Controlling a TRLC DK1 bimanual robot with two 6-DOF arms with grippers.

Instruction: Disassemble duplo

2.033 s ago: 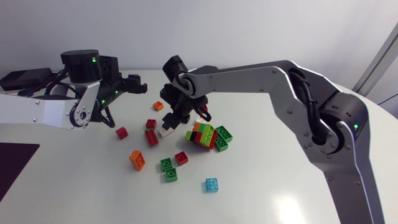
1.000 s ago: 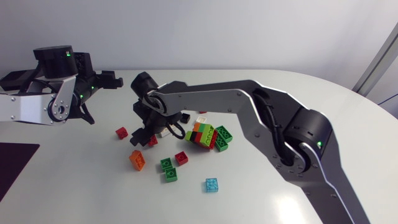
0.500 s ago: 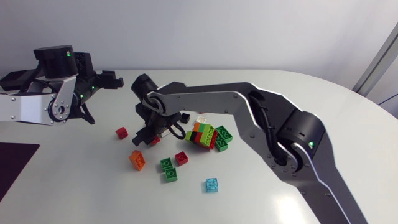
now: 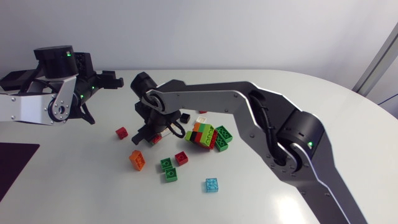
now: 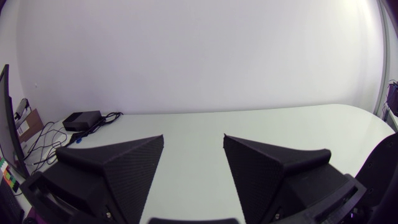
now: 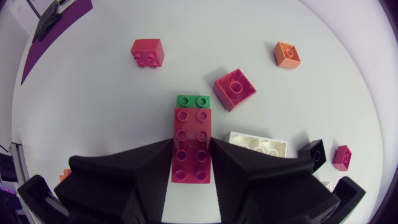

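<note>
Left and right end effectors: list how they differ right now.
The left end effector is open with nothing between its fingers. The right end effector is shut on a long red brick that has a green brick at its far end. The left one looks out across the table, while the right one faces down onto it. Both are matte black with two broad wedge-shaped fingers.
</note>
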